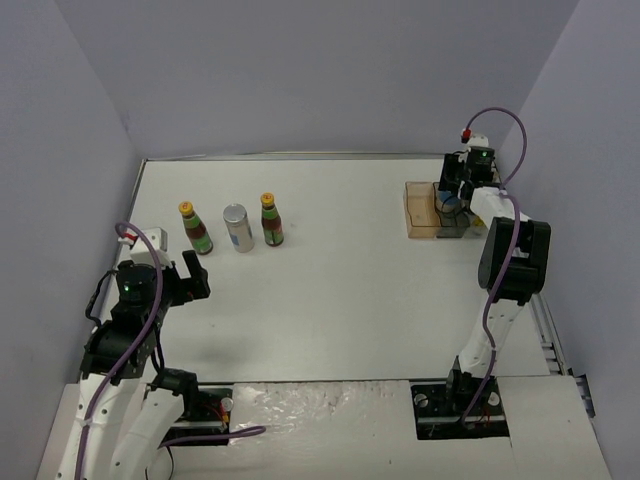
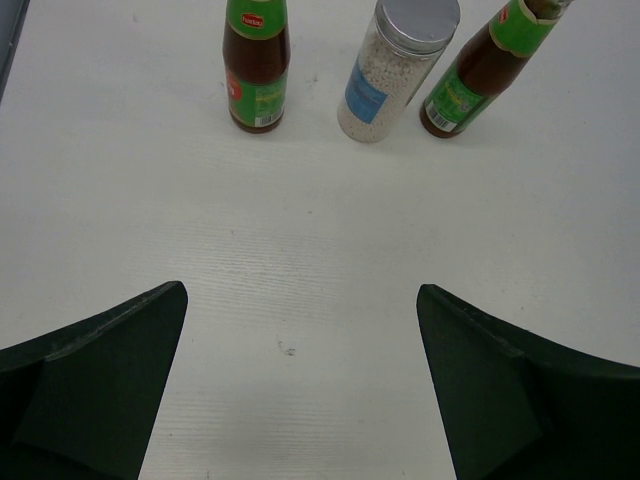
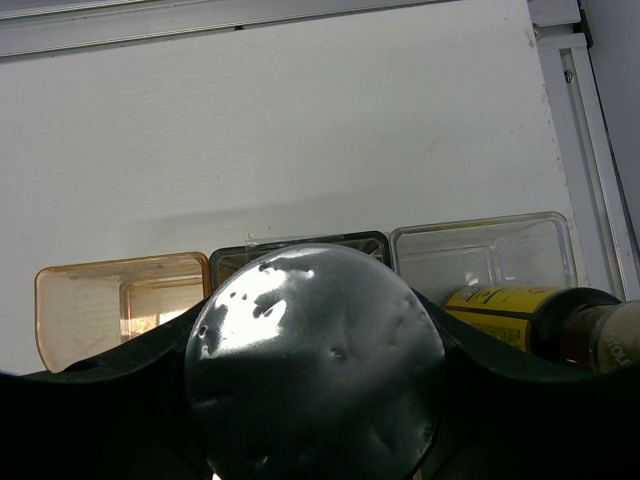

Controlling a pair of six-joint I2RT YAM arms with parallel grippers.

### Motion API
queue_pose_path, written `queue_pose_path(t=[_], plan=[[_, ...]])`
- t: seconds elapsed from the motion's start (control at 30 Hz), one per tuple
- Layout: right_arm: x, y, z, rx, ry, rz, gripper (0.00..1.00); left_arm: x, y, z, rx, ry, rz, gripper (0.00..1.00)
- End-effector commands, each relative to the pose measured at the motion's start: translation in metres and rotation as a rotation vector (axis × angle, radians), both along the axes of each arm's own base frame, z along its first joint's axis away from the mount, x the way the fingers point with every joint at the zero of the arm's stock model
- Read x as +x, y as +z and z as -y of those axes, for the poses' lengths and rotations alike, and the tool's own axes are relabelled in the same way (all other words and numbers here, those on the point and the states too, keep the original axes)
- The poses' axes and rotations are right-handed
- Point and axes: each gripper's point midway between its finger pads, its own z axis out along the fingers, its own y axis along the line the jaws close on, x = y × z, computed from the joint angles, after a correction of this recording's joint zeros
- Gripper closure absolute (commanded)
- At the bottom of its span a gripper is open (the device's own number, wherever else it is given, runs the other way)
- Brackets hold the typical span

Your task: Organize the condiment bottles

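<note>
Three bottles (image 1: 238, 228) stand ahead of my left gripper (image 2: 300, 300), jaws wide apart. My right gripper (image 1: 449, 203) clamps a silver-topped cylinder (image 3: 315, 340) at the tray (image 3: 60, 300).

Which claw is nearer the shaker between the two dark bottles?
Left. The left claw is open just before the shaker; the right claw is across the table at the tray, gripping a second shaker.

No wording can be read. The dark bottle (image 2: 256, 80) left of the silver-topped jar (image 2: 392, 85) carries a red oval logo on green, its letters too small. The jar's blue label is blurred.
</note>
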Motion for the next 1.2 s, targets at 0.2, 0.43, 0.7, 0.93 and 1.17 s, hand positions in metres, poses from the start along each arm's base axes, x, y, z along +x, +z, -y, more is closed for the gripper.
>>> queue_pose_path(t=[0.2,0.43,0.7,0.93,1.17], plan=[[-0.008,0.136,0.004,-0.029,-0.027,0.267,0.10,0.021,0.013,0.016,-0.036,-0.053,-0.002,0.03],[-0.067,0.226,-0.022,0.139,-0.037,0.381,0.01,0.054,0.018,0.037,-0.109,-0.089,-0.077,0.03],[-0.136,0.263,-0.076,0.330,0.044,0.466,0.00,0.112,0.032,0.052,-0.121,-0.095,-0.060,0.03],[-0.190,0.266,-0.098,0.341,0.111,0.499,0.00,0.165,0.037,0.059,-0.071,-0.080,-0.054,0.03],[-0.224,0.252,-0.110,0.331,0.163,0.467,0.00,0.208,0.007,0.069,-0.023,-0.099,-0.128,0.03]])
